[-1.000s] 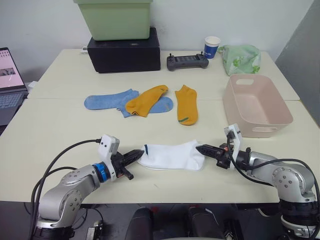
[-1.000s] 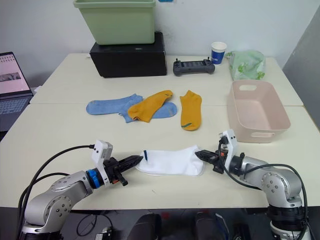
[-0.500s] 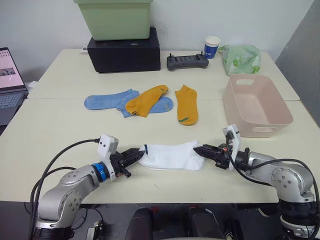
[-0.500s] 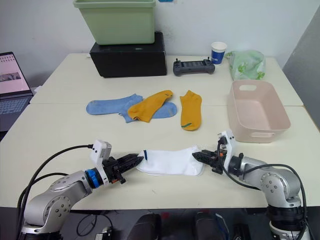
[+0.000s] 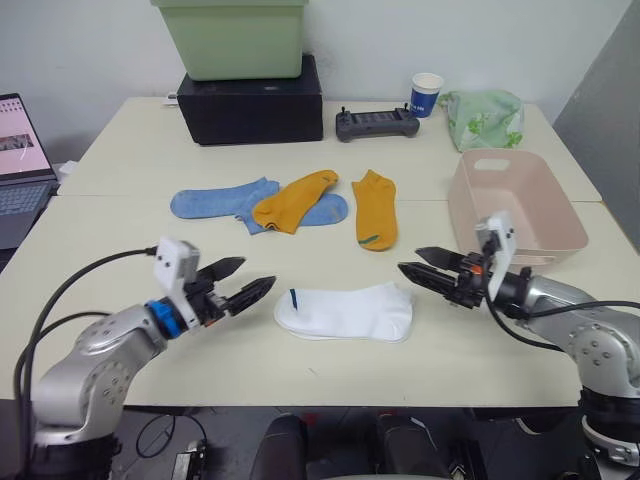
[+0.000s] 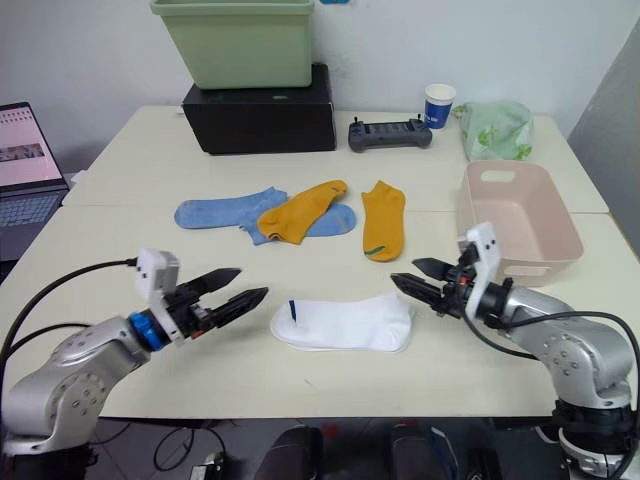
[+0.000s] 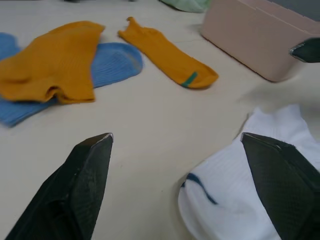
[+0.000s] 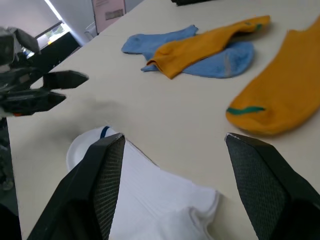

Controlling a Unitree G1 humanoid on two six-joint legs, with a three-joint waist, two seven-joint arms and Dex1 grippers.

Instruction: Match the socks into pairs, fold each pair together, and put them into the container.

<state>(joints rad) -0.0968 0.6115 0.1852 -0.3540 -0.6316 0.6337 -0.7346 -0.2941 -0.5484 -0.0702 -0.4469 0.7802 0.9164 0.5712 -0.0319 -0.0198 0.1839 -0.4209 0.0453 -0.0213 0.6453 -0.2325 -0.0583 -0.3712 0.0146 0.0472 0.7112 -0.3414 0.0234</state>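
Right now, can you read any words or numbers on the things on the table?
No text here can be read.
Open laptop: its screen shows a page, too blurred to read.
Blue and white paper cup: its print is too small to read.
Black handheld controller: no label that can be read.

Bright, even overhead light casts soft, faint shadows on the table (image 5: 120, 250); both wrist views are slightly blurred.
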